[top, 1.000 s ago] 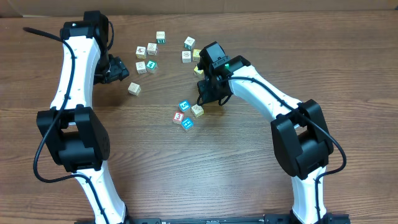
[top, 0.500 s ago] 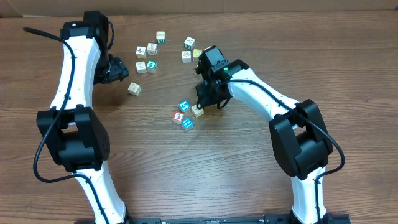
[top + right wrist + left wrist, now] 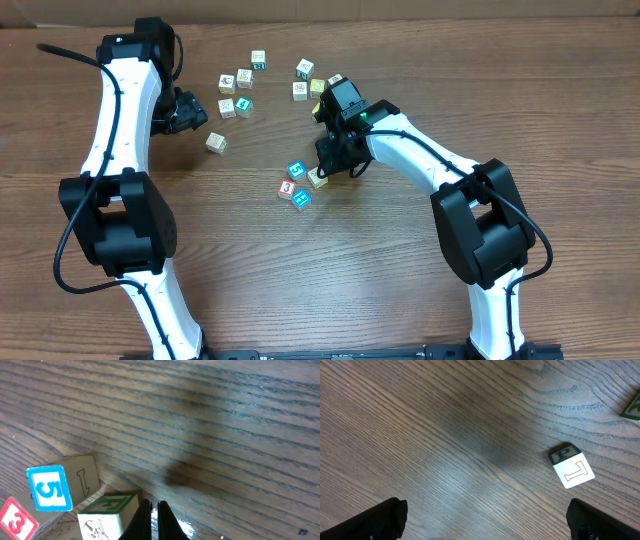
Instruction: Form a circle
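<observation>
Wood-grain table (image 3: 400, 300) carried the circle (image 3: 300, 184), a tight knot of four small cubes. These were a blue cube (image 3: 296, 170) printed with a 5, a red cube (image 3: 287, 187) printed with a 3, a second blue cube (image 3: 302, 197) and a cream cube (image 3: 318, 178), all packed close together.

The right gripper (image 3: 323, 166) stood at the circle's cream cube, on the side facing the right arm. In the right wrist view its fingers (image 3: 144, 520) were pressed together with nothing between them. Their tips sat just beside that cube's green-lettered face, and whether they touched it could not be told.

The left gripper (image 3: 192, 112) hung well apart from the circle, on the left arm's side. Its fingers (image 3: 380, 521) were spread wide, holding nothing. Between that gripper and the circle lay a lone pale cube (image 3: 216, 142), with a blue P on one face in the left wrist view.

Beyond the circle, toward the table's far edge, lay a scatter of loose cubes (image 3: 227, 84), among them a teal-green cube (image 3: 243, 105) and a yellow cube (image 3: 317, 87).
</observation>
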`<action>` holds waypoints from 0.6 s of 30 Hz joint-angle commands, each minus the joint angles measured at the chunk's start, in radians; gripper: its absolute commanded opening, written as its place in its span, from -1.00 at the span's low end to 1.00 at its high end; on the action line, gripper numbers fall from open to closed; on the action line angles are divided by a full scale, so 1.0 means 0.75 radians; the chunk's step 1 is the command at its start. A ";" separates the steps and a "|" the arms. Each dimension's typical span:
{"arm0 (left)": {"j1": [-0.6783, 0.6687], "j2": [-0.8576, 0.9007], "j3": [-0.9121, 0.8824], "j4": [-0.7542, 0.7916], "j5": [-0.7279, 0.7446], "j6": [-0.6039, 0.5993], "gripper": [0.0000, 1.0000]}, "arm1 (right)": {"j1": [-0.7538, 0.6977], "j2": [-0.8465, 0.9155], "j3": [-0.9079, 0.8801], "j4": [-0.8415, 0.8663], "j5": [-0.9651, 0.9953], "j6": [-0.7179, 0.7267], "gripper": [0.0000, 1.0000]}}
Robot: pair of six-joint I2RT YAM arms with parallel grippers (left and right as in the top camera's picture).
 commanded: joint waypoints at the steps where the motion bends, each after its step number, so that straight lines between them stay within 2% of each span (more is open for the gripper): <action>1: -0.003 -0.035 0.020 0.002 -0.027 0.002 0.99 | 0.013 0.005 -0.009 0.010 -0.031 -0.043 -0.92; 18: -0.003 -0.035 0.020 0.002 -0.027 0.002 0.99 | 0.023 0.005 -0.009 0.012 -0.026 -0.053 -0.92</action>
